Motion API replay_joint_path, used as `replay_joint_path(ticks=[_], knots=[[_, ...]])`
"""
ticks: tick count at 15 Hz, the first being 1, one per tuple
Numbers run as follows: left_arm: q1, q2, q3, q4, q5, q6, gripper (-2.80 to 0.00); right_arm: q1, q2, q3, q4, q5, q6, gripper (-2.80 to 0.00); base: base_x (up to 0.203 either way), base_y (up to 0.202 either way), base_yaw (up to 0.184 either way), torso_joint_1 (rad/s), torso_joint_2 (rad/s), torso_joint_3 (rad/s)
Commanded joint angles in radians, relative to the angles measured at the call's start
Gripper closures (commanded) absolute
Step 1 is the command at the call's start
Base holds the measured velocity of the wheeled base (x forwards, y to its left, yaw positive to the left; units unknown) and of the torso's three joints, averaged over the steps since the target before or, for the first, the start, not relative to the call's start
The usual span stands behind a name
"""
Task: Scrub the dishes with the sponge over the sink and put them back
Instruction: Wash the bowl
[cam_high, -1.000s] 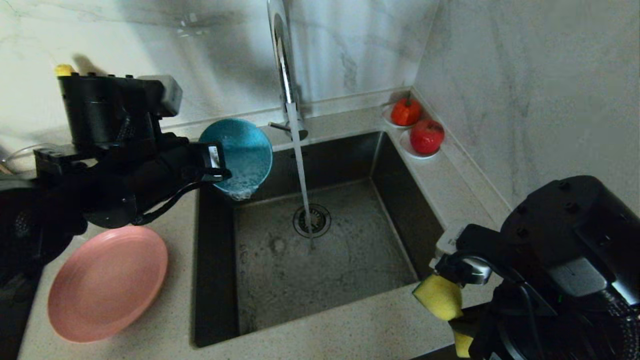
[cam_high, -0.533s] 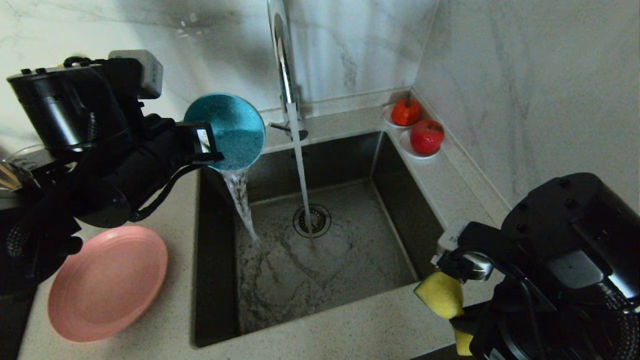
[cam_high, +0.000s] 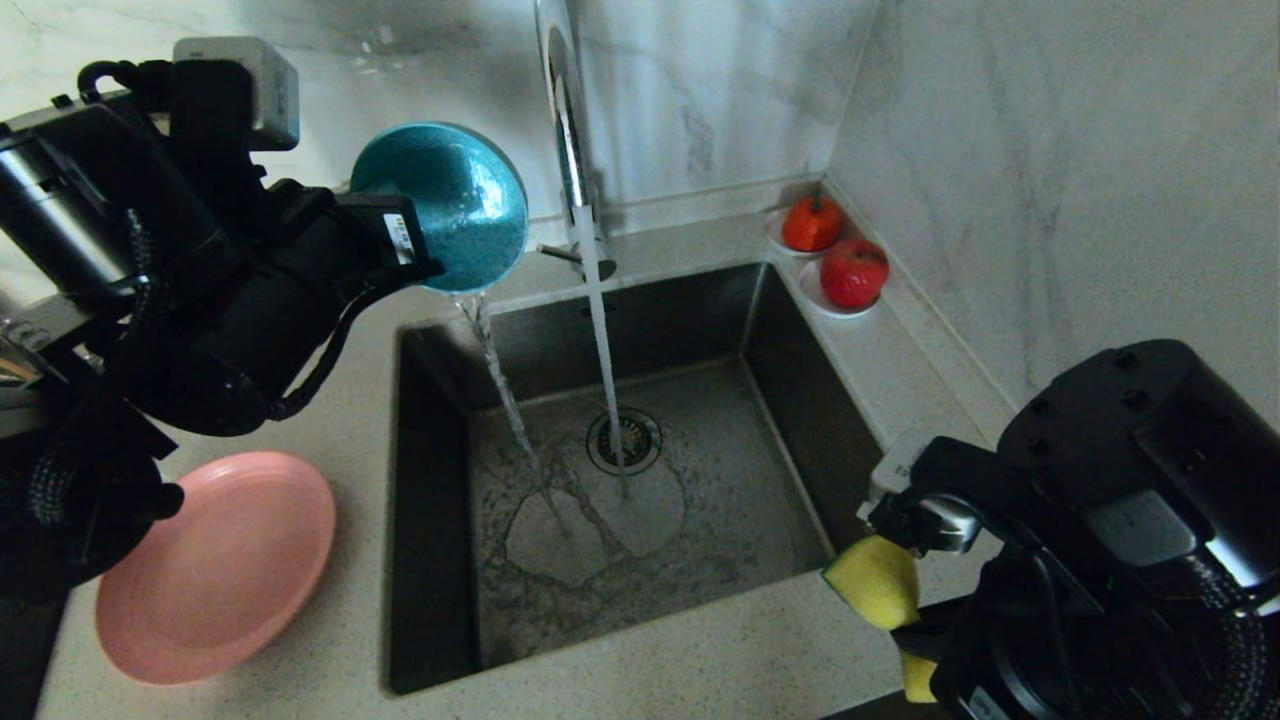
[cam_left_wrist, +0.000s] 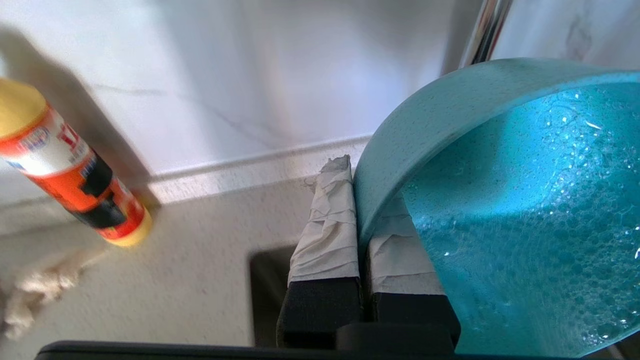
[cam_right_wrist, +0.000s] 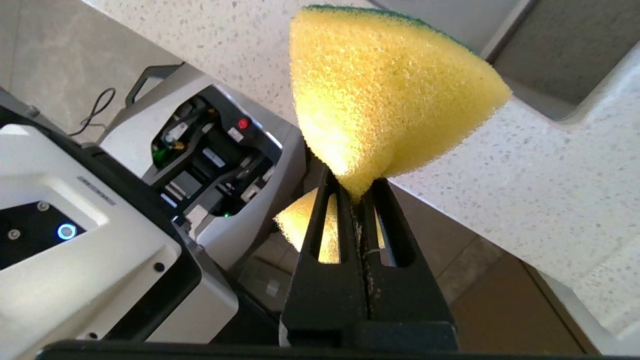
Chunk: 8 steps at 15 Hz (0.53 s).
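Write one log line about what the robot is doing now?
left gripper: tipping teal bowl, water pouring into sink | right gripper: holding sponge

1. Teal bowl: tipped on edge above the sink's back-left corner, soapy water pouring out.
2. Pink plate: flat on the counter left of the sink.
3. Yellow sponge: pinched, over the counter at the sink's front-right corner.

The sink basin is open from above, except for the tap and its water stream at the back, and the teal bowl and its pouring water at the back-left corner. On the surface left, the plate blocks; two saucers fill the far right corner.
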Motion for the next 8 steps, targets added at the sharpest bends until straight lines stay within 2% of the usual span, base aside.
replay_joint_path(ticks=[1,3,8], knots=[[-0.001,-0.01,-0.004,-0.04,0.0,0.02,0.0,-0.002,0.004,0.005,-0.011,0.004,0.001,0.0,0.0,0.0,0.0,0.0,0.0,0.0],[-0.003,-0.009,-0.02,-0.084,-0.001,0.051,0.0,-0.002,0.004,0.008,-0.014,0.004,0.001,0.0,0.0,0.0,0.0,0.0,0.0,0.0],[-0.002,-0.007,-0.092,-0.094,-0.008,0.091,0.0,-0.002,-0.003,0.007,-0.014,0.006,0.001,0.0,0.0,0.0,0.0,0.0,0.0,0.0]])
